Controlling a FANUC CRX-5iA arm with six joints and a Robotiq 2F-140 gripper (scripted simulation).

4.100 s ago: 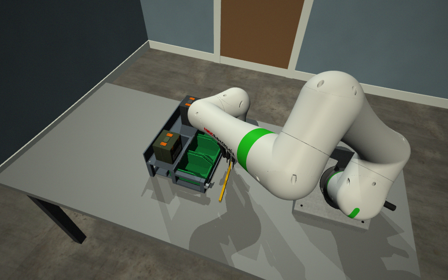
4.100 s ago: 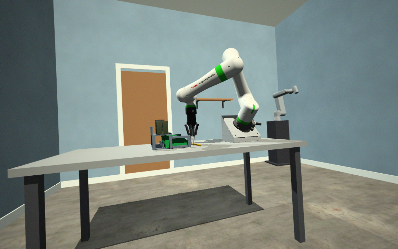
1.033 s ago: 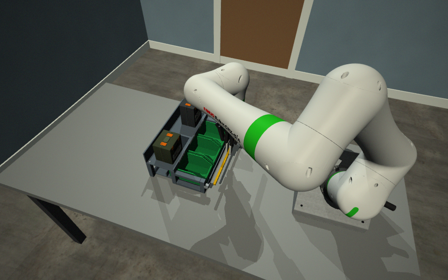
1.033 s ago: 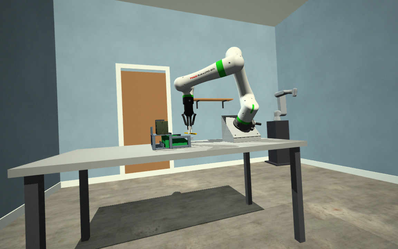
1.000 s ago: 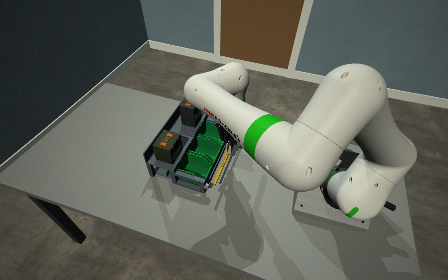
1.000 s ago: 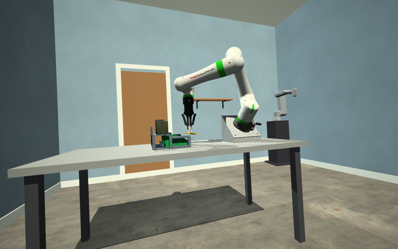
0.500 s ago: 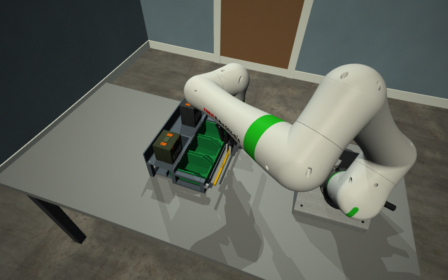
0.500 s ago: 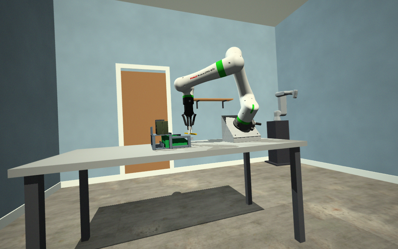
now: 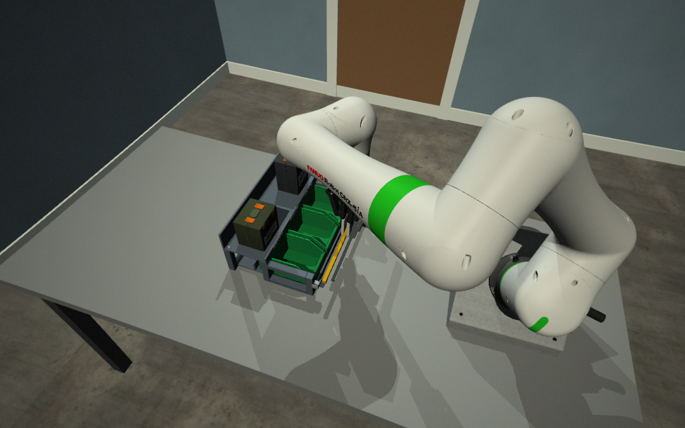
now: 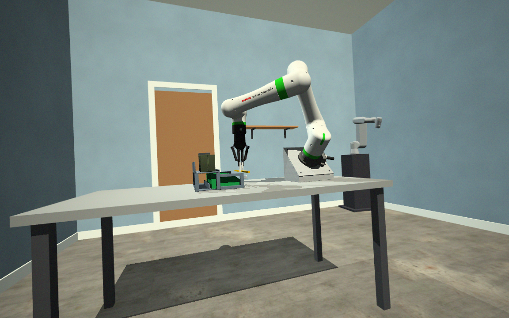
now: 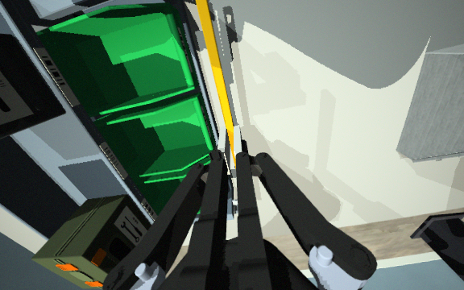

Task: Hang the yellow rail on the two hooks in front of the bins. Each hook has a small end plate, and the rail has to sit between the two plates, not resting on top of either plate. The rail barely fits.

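The yellow rail [image 9: 334, 253] is long and thin and runs along the front of the green bins [image 9: 305, 234]. In the wrist view the yellow rail [image 11: 217, 78] stretches away from my fingers beside the bins' front edge, next to a dark hook [image 11: 229, 22] at the far end. My gripper [image 11: 231, 134] is shut on the rail near its middle and holds it level just in front of the rack, as the exterior view shows [image 10: 241, 170]. The arm hides the rail's far end in the top view. I cannot tell whether the rail rests on the hooks.
A grey rack [image 9: 260, 249] holds the green bins, an olive tool case [image 9: 254, 223] and a black case [image 9: 291, 175]. The robot's grey base block [image 9: 505, 319] stands at the table's right. The white forearm [image 9: 366, 197] passes over the rack.
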